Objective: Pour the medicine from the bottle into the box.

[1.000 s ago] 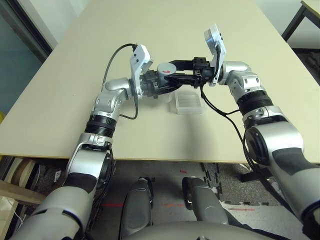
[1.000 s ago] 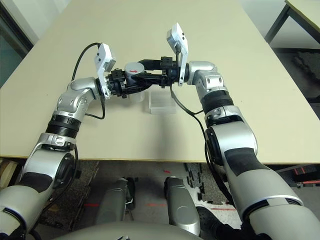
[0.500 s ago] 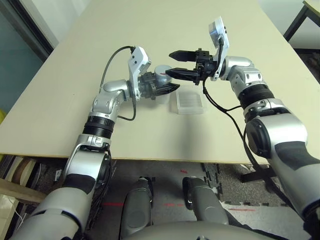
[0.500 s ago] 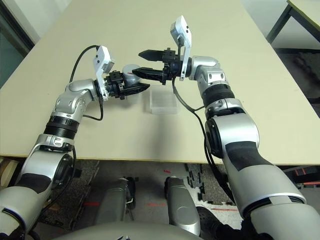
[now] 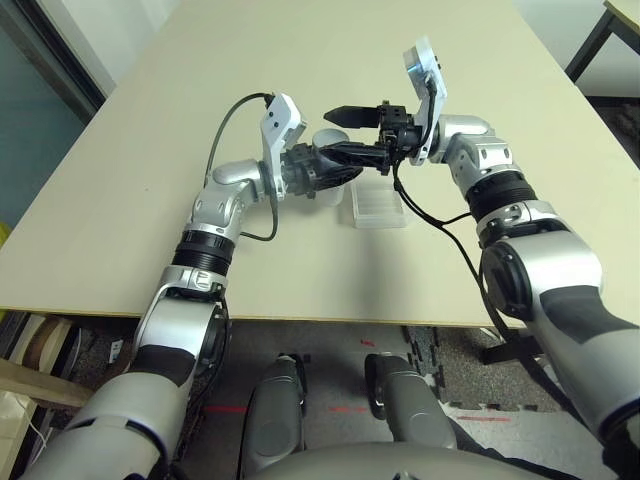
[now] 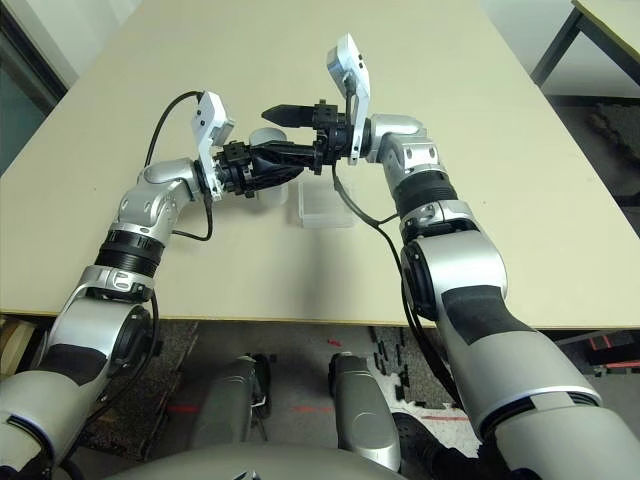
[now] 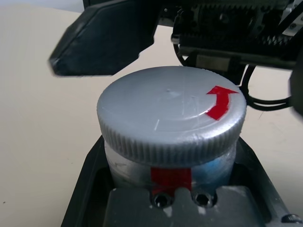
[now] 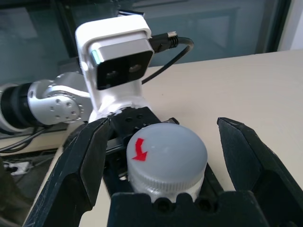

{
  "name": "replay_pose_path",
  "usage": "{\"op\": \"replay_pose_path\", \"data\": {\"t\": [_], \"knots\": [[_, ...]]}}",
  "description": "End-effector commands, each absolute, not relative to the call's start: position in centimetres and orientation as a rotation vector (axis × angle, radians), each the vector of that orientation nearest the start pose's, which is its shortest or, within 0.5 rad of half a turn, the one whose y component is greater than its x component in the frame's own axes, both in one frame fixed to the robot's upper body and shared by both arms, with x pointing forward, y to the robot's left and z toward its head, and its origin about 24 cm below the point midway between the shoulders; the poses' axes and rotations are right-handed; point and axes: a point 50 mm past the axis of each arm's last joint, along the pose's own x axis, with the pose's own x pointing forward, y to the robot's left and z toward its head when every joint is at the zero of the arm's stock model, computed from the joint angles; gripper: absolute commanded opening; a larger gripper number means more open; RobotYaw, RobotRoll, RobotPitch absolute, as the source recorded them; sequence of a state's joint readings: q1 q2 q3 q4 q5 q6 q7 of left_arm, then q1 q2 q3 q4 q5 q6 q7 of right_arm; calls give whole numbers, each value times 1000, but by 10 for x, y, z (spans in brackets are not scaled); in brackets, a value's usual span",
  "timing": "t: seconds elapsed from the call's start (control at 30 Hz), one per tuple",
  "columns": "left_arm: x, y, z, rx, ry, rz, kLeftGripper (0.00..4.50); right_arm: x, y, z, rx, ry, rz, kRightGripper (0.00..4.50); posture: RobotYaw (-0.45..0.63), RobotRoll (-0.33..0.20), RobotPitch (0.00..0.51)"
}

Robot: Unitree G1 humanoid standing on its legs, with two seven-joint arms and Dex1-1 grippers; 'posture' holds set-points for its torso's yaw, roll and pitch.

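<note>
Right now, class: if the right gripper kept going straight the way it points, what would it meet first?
Most likely the bottle's grey cap: it sits between the open fingers of the right gripper, on the bottle held in the left gripper. How near it is stays unclear.

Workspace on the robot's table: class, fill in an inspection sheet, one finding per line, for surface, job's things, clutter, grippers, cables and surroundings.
Surface: beige table, bare apart from the box.
Job's things: bottle upright, grey cap with red arrow on; clear box on the table; medicine not visible.
Clutter: nothing seen.
Grippers: left gripper shut on the bottle; right gripper open, its fingers either side of the cap, apart from it.
Cables: black cable looping at the left wrist, another below the right.
Surroundings: second table far right.
</note>
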State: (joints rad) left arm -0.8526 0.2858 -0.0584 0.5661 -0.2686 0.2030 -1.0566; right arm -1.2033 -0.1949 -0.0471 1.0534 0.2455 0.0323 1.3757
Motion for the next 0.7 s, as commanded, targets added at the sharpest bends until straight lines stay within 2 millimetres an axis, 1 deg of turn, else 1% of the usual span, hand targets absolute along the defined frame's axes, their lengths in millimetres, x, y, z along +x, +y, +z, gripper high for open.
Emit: {"op": "replay_pose_path", "data": {"t": [0.03,0.23,0.37,0.7], "knots": [[363,109,170,118,-36,-1179,2629,382,-78,205,-62,-108,1463,4500,-128,0,150],[361,110,172,118,-43,-1182,2629,385,-79,202,-94,-89,1410,4500,-122,0,151],[360,112,172,117,-43,-1182,2629,389,-86,202,-102,-79,1342,4500,-122,0,150],[360,113,171,112,-39,-1178,2629,393,-112,208,-116,-71,1267,4500,-127,0,148]]}}
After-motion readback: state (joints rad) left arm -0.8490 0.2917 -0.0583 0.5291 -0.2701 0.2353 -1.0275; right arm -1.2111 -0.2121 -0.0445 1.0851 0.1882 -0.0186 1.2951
